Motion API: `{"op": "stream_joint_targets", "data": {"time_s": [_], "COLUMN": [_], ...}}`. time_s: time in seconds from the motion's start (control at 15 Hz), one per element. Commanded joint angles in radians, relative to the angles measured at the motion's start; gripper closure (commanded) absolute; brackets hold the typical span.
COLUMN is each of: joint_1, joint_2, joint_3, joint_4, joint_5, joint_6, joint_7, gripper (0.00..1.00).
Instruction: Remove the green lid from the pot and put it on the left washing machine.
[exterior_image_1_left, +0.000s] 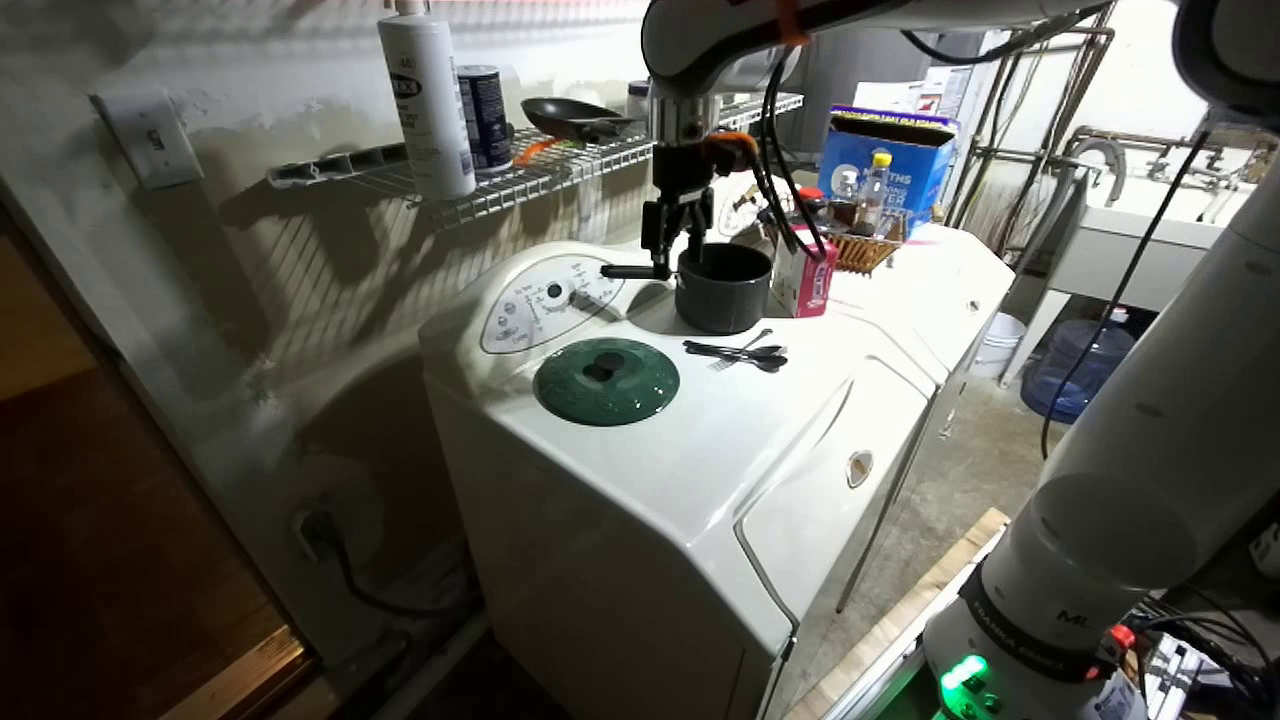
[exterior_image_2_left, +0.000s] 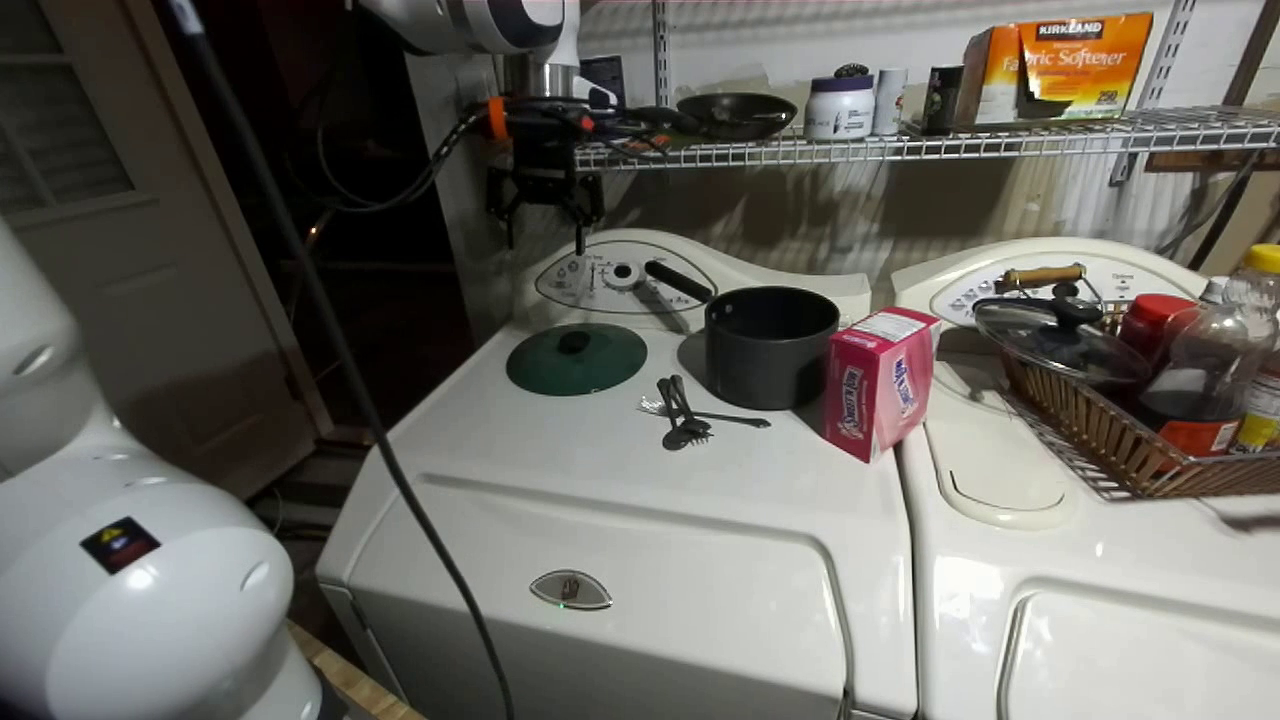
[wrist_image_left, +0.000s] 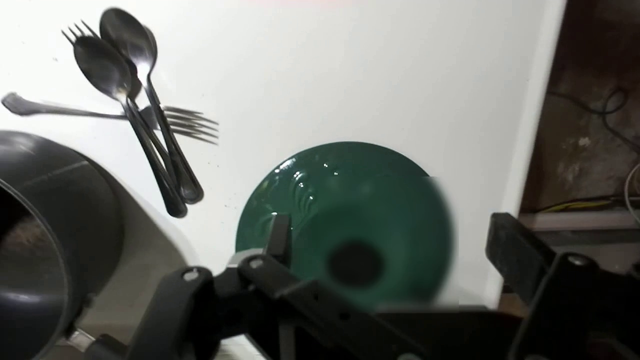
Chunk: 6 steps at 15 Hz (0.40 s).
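Note:
The green lid (exterior_image_1_left: 640, 392) lies flat, dark knob up, on top of the left washing machine (exterior_image_1_left: 650, 485). It shows in both exterior views (exterior_image_2_left: 610, 362) and in the wrist view (wrist_image_left: 345, 170). The pot (exterior_image_1_left: 722, 305) stands uncovered beside it on the same machine (exterior_image_2_left: 560, 455), its handle toward the control panel. The pot also shows in an exterior view (exterior_image_2_left: 765, 355) and at the wrist view's left edge (wrist_image_left: 95, 210). My gripper (exterior_image_2_left: 545, 246) is open and empty, pointing down above the lid, apart from it. It also shows here (exterior_image_1_left: 678, 262); its fingers spread wide in the wrist view (wrist_image_left: 390, 220).
Several spoons and forks (exterior_image_2_left: 685, 415) lie before the pot. A pink box (exterior_image_2_left: 875, 390) stands beside the pot. The adjoining white machine (exterior_image_2_left: 970, 570) holds a basket (exterior_image_2_left: 1120, 450) of bottles and a blue box (exterior_image_1_left: 885, 165). A wire shelf (exterior_image_2_left: 900, 150) with containers hangs behind.

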Motion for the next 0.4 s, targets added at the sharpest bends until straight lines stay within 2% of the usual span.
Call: {"op": "stream_joint_targets", "data": {"time_s": [0.0,0.07,0.13,0.33], "joint_1": [-0.014,-0.013,-0.006,-0.008], "joint_2": [-0.083,-0.092,-0.050,-0.072], "joint_3": [-0.031,-0.040,-0.035,-0.045], "joint_4": [-0.039,-0.037,-0.002,-0.002], "joint_5": [-0.002,0.002,-0.002,-0.002], "joint_6": [0.019,0.029,-0.003,0.000], "joint_7": [0.087,0.024,0.049,0.038], "gripper": [0.00,0.00,0.00,0.00]}}
